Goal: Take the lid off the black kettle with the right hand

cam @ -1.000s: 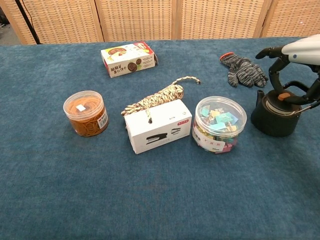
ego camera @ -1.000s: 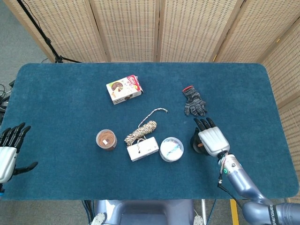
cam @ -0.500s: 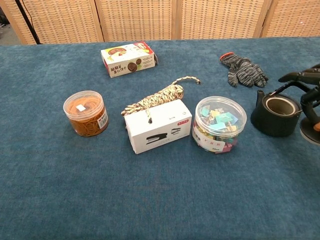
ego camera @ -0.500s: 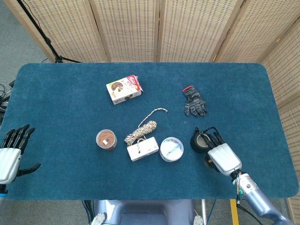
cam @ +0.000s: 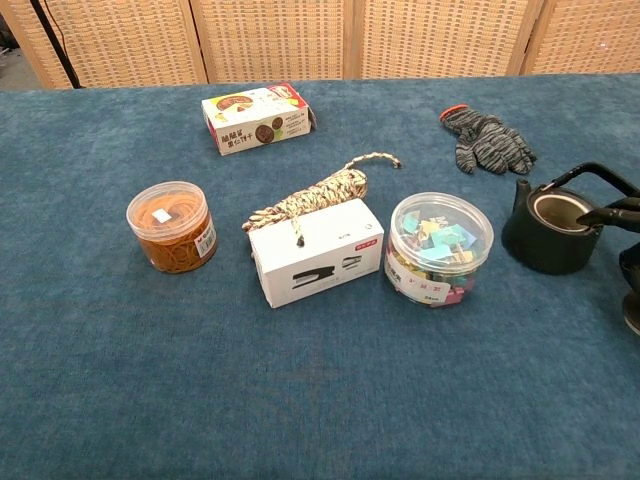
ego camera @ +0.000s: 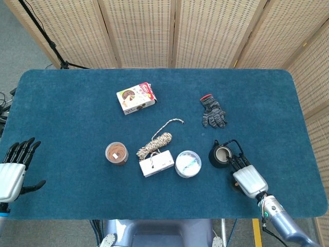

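Note:
The black kettle [ego camera: 221, 154] stands right of centre on the blue table, its mouth uncovered and its handle upright; the chest view shows the kettle [cam: 552, 235] with a bare inner rim. My right hand [ego camera: 249, 179] is just to its near right, palm down. It holds the lid [cam: 633, 305] low over the table at the frame's right edge. In the head view only a dark sliver of the lid [ego camera: 236, 184] shows under the hand. The fingers [cam: 612, 211] reach toward the kettle's handle. My left hand [ego camera: 13, 172] hangs off the table's left edge, fingers spread, holding nothing.
Left of the kettle stands a clear tub of clips [ego camera: 187, 163], then a white box [ego camera: 156, 163], a rope bundle [ego camera: 154, 144] and a jar of rubber bands [ego camera: 116, 153]. A striped glove [ego camera: 212, 113] lies behind the kettle. A biscuit box [ego camera: 136, 98] sits further back.
My right hand lifted the lid off the kettle, carried it toward the near right and lowered it toward the table. The kettle now stands uncovered. The left hand barely shifted.

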{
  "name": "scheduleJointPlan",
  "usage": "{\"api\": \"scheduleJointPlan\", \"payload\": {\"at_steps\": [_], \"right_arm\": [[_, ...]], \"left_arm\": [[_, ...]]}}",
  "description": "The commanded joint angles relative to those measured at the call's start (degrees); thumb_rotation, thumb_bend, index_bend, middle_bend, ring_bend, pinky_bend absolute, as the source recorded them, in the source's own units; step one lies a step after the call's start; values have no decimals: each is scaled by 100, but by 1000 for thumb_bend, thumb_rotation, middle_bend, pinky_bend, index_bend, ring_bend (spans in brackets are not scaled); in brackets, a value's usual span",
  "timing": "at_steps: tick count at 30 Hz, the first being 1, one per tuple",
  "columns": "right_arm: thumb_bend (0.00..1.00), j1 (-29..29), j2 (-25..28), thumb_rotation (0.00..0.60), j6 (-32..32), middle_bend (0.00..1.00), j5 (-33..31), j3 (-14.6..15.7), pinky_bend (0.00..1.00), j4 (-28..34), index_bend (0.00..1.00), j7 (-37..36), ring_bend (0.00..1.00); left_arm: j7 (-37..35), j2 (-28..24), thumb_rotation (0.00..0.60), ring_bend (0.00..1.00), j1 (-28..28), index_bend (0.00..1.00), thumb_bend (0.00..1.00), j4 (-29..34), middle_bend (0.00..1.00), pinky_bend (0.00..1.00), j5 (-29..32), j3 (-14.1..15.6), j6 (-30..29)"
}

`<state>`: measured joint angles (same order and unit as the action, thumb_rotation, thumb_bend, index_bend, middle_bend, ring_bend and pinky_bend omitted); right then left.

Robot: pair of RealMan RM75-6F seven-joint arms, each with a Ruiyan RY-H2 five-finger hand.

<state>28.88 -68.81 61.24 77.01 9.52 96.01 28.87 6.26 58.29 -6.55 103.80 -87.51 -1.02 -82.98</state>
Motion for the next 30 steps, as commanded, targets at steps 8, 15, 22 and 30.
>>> {"api": "scheduleJointPlan", "payload": {"at_steps": [8,15,22,30], "right_arm": [[320,-234,389,600,563,0,367,-208,0,569,54,129,0],[256,-629,703,600,1214,0,479,-379,0,677,70,-286,0],[0,-1380,615,600,2071,0,601,-419,0,112,15,-1632,0],[0,-1843,304,600,2619,0,874,-501,0,-502,0,-2247,0]], "left_arm": [[-54,-14,600,0,21,0,23,-10,0,0,-54,22,-41],[-170,-52,600,0,49,0,23,-44,0,0,-103,42,-86],[-279,-58,600,0,121,0,23,-124,0,0,-158,96,-166],[-330,-53,600,0,42,0,23,-164,0,0,96,8,20]]}}
